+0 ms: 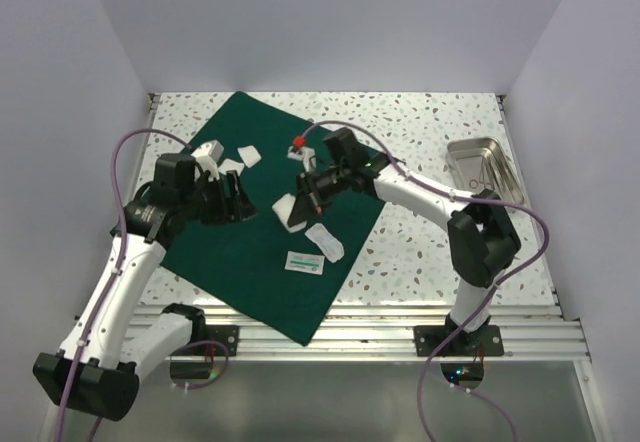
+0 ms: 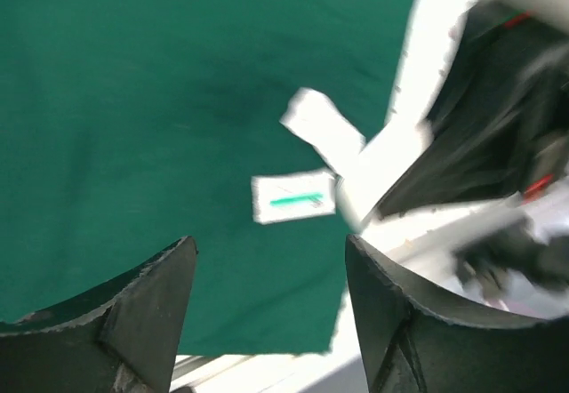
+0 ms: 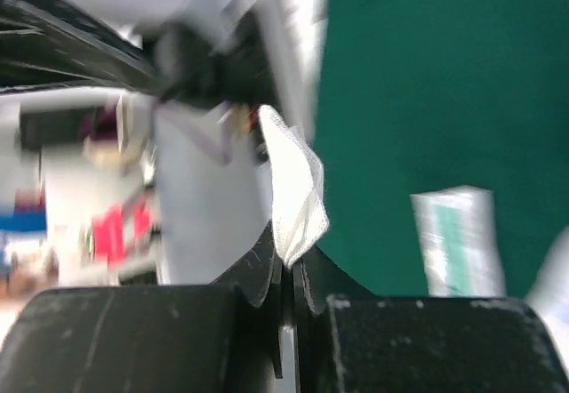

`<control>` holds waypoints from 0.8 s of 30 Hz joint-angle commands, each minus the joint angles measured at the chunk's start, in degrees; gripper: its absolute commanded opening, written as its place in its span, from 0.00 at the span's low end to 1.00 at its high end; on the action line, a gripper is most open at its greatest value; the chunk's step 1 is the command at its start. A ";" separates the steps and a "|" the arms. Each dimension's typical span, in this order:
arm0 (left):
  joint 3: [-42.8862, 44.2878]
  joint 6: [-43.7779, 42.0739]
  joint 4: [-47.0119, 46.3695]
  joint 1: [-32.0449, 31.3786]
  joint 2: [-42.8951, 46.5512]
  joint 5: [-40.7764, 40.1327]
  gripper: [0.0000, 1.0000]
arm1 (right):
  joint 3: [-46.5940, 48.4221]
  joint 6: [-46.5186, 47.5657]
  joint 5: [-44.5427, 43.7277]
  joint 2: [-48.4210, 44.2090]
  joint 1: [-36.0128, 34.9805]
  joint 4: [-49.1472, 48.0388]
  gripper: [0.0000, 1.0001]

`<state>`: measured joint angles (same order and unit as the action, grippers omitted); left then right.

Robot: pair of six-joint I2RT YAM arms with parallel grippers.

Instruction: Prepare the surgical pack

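The surgical pack, a dark green drape (image 1: 260, 262), lies spread flat as a broad sheet across the table's left half. In the right wrist view my right gripper (image 3: 284, 255) is shut on a corner of a white gauze piece (image 3: 295, 188), held well above the drape (image 3: 427, 82). From above, that gripper (image 1: 310, 194) and the gauze (image 1: 290, 212) are over the drape's middle. My left gripper (image 1: 240, 200) hovers open over the drape's left part, facing the right one. Nothing sits between the open left gripper (image 2: 267, 246) fingers; drape (image 2: 133, 100) and a green-striped packet show below.
Loose white gauze pieces (image 1: 210, 150) lie near the drape's far corner. A clear packet (image 1: 325, 240) and a green-striped packet (image 1: 304, 262) lie toward its near side. A steel tray (image 1: 480, 167) stands at the right wall.
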<state>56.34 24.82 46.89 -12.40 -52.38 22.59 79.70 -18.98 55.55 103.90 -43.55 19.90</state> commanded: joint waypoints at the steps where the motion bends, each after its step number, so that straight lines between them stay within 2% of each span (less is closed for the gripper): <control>1: 6.05 1.90 0.74 0.01 -5.07 -15.98 0.72 | 0.28 -3.95 -10.35 0.25 11.60 -2.32 0.00; 3: 6.68 2.08 2.14 0.01 -7.81 -19.23 0.72 | 1.68 -3.70 -16.24 1.48 15.84 0.30 0.00; 6: 5.28 2.25 0.14 0.01 -10.37 -18.90 0.70 | 8.34 0.60 -31.60 4.38 22.27 7.68 0.00; 7: 3.53 2.77 -1.00 0.01 -10.29 -18.20 0.70 | 9.93 3.31 -41.91 5.60 24.63 9.52 0.00; 9: 1.77 3.04 -4.33 0.01 -10.37 -15.57 0.69 | 14.40 6.49 -50.58 8.58 26.58 13.75 0.00; 10: 0.28 3.56 -5.14 0.01 -10.63 -14.95 0.69 | 15.82 9.46 -58.89 9.39 28.07 14.98 0.00; 14: -2.54 3.13 -8.57 0.01 -13.18 -14.15 0.68 | 20.57 14.41 -70.81 12.38 32.99 16.66 0.00; 19: -2.46 0.59 -11.47 0.01 -19.42 -14.24 0.65 | 28.39 21.24 -73.48 17.90 41.07 19.21 0.00; 21: -2.20 0.23 -13.31 0.01 -21.70 -12.93 0.65 | 32.94 21.44 -71.12 19.93 44.93 21.75 0.00; 24: -0.36 -0.73 -14.81 0.19 -25.30 -11.25 0.64 | 35.87 21.97 -72.24 22.49 47.67 23.51 0.00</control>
<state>53.89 26.06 36.95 -12.40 -75.53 9.32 111.59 -0.34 -13.10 124.75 1.15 39.33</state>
